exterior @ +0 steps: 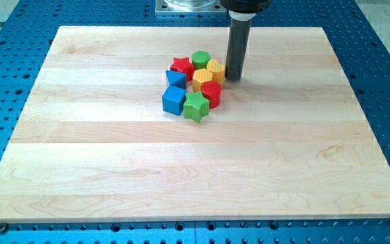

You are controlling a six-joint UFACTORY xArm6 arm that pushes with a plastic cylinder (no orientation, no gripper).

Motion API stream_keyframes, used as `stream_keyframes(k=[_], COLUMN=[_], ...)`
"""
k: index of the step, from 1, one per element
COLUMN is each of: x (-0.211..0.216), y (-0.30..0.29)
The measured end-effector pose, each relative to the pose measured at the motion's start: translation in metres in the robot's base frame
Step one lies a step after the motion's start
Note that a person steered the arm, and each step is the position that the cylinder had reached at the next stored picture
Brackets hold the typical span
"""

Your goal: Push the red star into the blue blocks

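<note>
The arm carries no fingers, only a straight dark rod, so nothing is open, shut or held. The tip rests on the wooden surface, just beside the right edge of the block cluster.

Nearest to the tip, immediately to its left, is the yellow heart-shaped block, close enough that contact cannot be ruled in or out. Just beyond it, up and left of the tip, stands the green cylinder. Left of the tip past the yellow heart lies a yellow hexagonal block, and down-left sits the red cylinder-like block.

The red star lies farther left of the tip, at the cluster's upper-left corner, touching the blue triangular block below it. The blue cube and green star lie farthest, down-left.
</note>
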State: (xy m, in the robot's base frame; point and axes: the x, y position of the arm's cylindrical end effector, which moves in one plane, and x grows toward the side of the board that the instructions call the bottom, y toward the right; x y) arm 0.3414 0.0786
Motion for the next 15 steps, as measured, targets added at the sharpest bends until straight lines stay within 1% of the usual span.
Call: stream_keyframes(k=[1, 2, 3, 4, 5, 6, 8, 9, 10, 12, 13, 14, 15], x=[-0.036, -0.081, -0.094, -0.095, -0.075, -0.057, -0.036, -0.022, -0.019, 0.003, -0.002, -0.053, -0.043], y=[0.011, 0.011, -0.003, -0.036, -0.062, -0.077, -0.082, -0.099, -0.113, -0.161, -0.168, -0.166, -0.123])
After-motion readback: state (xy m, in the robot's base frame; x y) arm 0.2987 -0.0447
